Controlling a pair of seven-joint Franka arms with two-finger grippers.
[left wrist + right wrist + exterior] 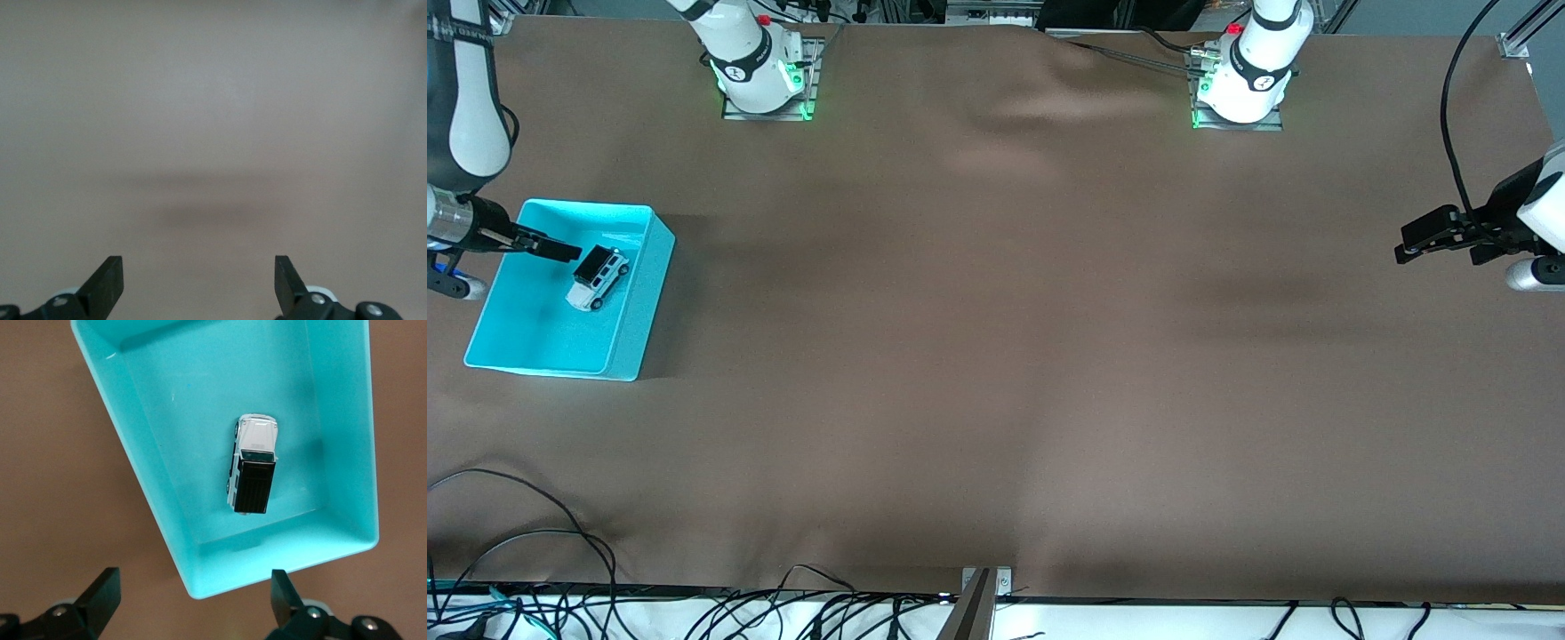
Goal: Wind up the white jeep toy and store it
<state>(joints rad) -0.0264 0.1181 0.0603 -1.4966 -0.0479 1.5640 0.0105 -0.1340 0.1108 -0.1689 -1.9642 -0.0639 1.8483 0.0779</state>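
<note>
White jeep toy [599, 277] is lying inside the cyan bin [628, 342].

The toy is sitting on its wheels on the bin floor, at the right arm's end of the brown desk [996, 356]. The right hand [560, 251] is hanging over the bin with fingers spread, holding nothing. The left hand [1416, 249] is waiting over the bare desk, fingers spread too.

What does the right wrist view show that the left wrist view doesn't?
Only the right wrist view shows the cyan bin with the white jeep toy lying inside it, upright on its wheels, seen from above. Only the left wrist view shows nothing but bare brown table cover under the left tool. Both share open black fingertips at the picture's edge and the same brown cover; the right tool holds nothing.
</note>
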